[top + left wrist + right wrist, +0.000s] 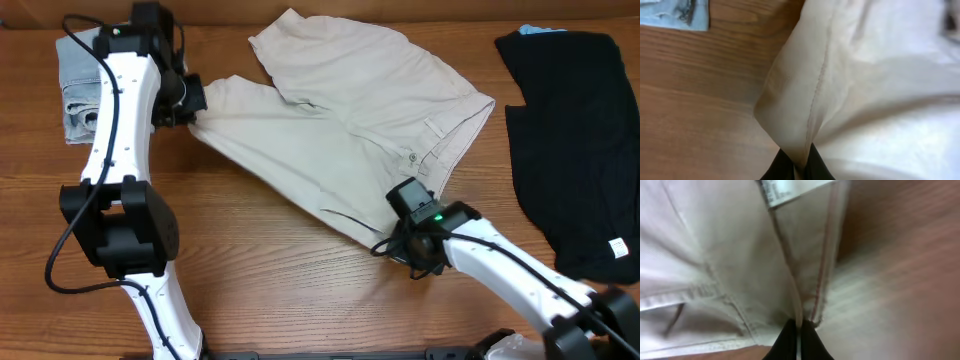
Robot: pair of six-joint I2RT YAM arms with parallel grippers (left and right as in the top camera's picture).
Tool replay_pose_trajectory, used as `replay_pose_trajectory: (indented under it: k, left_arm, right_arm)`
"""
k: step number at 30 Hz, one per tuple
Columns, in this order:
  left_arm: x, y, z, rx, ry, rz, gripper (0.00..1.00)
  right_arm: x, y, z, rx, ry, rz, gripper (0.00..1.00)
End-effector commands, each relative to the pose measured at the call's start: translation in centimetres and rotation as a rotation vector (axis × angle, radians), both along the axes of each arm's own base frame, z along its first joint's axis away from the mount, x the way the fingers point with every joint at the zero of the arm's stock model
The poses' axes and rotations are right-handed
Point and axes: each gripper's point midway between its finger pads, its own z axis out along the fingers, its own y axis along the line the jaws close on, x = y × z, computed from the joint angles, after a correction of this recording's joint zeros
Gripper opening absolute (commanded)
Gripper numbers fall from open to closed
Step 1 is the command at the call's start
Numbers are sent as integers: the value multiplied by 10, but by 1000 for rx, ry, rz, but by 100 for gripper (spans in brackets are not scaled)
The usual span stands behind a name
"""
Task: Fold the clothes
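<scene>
The light beige shorts (pixel 340 110) lie spread across the middle of the wooden table, waistband with a button to the right. My left gripper (pixel 190 103) is shut on the shorts' left leg corner; the left wrist view shows the beige fabric (pixel 850 85) pinched between the fingers (pixel 799 165). My right gripper (pixel 405 225) is shut on the shorts' near waistband edge; the right wrist view shows the fabric (pixel 730 265), its white label (pixel 785 190) and the fingers (pixel 799 332). Folded denim shorts (pixel 80 85) lie at the far left. A black garment (pixel 580 150) lies at the right.
The denim shorts sit just behind my left arm (pixel 120 110). A denim corner shows in the left wrist view (pixel 675 14). A light blue scrap (pixel 545 30) peeks out above the black garment. The table's front edge runs along the bottom.
</scene>
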Motion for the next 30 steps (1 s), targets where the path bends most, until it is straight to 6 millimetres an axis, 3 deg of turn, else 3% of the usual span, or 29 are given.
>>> replay_pose_trajectory:
  k: [1, 4, 10, 15, 21, 25, 30]
  left_arm:
    - [7, 14, 38, 67, -70, -12, 4]
    - [-10, 21, 67, 112, -57, -4, 4]
    - [-21, 15, 111, 96, -145, -22, 4]
    - [-42, 14, 157, 113, -262, -33, 4]
    - [-68, 10, 201, 116, -380, -49, 4]
    - [-71, 0, 203, 101, -387, -74, 4]
    - [-51, -9, 175, 127, -322, -105, 4]
  right_arm:
    - [14, -11, 46, 15, -94, -45, 4]
    - [8, -18, 95, 52, -150, -46, 4]
    - [-16, -22, 153, 144, -228, -44, 4]
    - [-40, -19, 167, 230, -226, -42, 4]
    - [-72, -34, 170, 225, -188, -102, 4]
    - [-73, -41, 171, 201, -207, -131, 4]
    - [-44, -46, 170, 139, -292, -167, 4]
